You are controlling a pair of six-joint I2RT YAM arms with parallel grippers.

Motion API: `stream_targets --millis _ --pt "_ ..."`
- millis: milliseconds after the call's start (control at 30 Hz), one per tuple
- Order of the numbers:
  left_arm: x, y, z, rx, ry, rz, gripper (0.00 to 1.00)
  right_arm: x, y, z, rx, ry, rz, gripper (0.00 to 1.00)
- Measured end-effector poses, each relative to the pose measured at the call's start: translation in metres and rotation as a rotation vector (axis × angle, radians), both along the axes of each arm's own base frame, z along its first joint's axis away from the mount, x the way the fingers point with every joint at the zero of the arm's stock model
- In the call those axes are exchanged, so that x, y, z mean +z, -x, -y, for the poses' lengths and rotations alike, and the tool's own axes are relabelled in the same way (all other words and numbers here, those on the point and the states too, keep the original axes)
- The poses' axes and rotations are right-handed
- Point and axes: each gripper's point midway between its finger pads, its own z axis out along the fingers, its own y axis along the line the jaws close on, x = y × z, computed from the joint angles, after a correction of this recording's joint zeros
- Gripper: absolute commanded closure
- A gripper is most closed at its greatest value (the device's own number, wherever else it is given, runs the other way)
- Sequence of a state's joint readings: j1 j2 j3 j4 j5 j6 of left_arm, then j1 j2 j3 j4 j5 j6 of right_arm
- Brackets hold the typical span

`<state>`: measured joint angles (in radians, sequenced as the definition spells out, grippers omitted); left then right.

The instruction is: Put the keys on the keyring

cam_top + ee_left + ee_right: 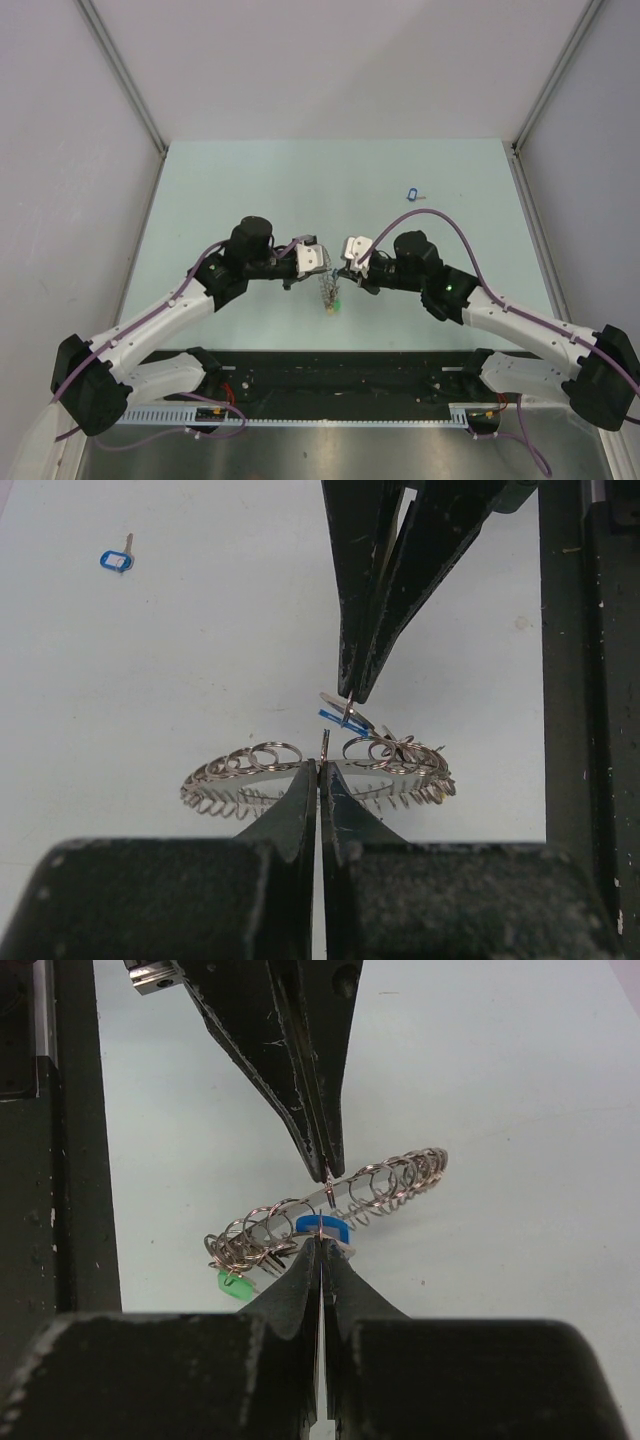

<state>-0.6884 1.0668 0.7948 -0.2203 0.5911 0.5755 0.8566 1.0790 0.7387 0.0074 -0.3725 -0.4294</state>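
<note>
The keyring (331, 292), a large silver ring fringed with small rings, hangs above the table between both arms. My left gripper (322, 767) is shut on the keyring's (260, 760) near rim. In the right wrist view the left gripper (328, 1173) comes down from above and pinches the keyring (385, 1185). My right gripper (320, 1245) is shut on a blue-tagged key (322, 1226), pressed against the ring's band. In the left wrist view that key (338, 718) hangs under the right gripper (350, 695). Another blue-tagged key (411, 194) (117, 560) lies flat on the table, far right.
A green tag (235, 1285) dangles from the keyring's near end. The pale green table (240, 190) is walled by grey panels left, right and behind. A black rail (330, 365) with both arm bases runs along the near edge.
</note>
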Motion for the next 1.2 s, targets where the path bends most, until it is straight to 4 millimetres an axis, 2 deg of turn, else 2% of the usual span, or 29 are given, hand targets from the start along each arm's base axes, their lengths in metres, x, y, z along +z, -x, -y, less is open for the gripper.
stream_targets --millis 1200 --pt "0.0000 0.0029 0.0021 -0.017 0.000 -0.011 1.00 -0.0044 -0.0024 -0.0014 -0.035 0.034 0.034 1.00"
